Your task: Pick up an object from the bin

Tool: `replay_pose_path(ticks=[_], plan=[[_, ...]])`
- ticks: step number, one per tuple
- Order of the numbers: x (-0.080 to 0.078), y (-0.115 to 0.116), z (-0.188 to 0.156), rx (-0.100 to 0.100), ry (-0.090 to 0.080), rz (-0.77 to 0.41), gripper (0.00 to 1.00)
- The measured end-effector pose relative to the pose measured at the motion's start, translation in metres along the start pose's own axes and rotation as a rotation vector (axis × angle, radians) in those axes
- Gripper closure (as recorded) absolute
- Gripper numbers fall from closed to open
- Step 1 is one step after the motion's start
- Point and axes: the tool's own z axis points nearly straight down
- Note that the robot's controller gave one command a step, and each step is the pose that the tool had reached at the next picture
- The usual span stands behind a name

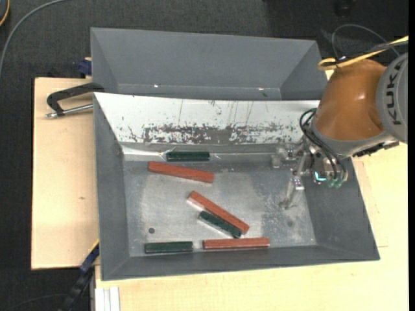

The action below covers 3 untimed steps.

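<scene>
We see the gripper [290, 199] at the right of the grey metal bin [194, 63], hanging over a bare patch of floor with no thing beneath it. Its fingers [295, 185] stand apart, open, with nothing between them.

Nearest to it, toward the lower left, a long red bar [235, 243] lies flat along the front wall. A little farther left, at mid-floor, a slanted red bar [218, 212] lies with a short dark green bar [218, 224] touching its lower side (the two run nearly parallel).

At the lower left a front dark green bar [168, 246] lies in line with the long red bar, its end just apart from it. Near it a small dark speck [151, 231] marks the floor.

Toward the upper left a brownish-red bar [180, 172] lies slightly tilted. Behind it a rear dark green bar [188, 155] lies at the foot of the back wall.

The wrist's orange cover [347, 105] sits above the gripper, at the frame's right.
</scene>
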Motion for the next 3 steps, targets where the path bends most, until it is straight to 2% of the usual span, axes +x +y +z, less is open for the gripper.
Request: replay_pose_path(ticks=[1, 2, 3], plan=[[0.009, 0.080, 0.056, 0.000, -0.006, -0.204, 0.00], [0.017, 0.156, 0.061, -0.002, -0.007, 0.321, 0.00], [0.017, 0.232, -0.070, -0.010, -0.019, 0.392, 0.00]])
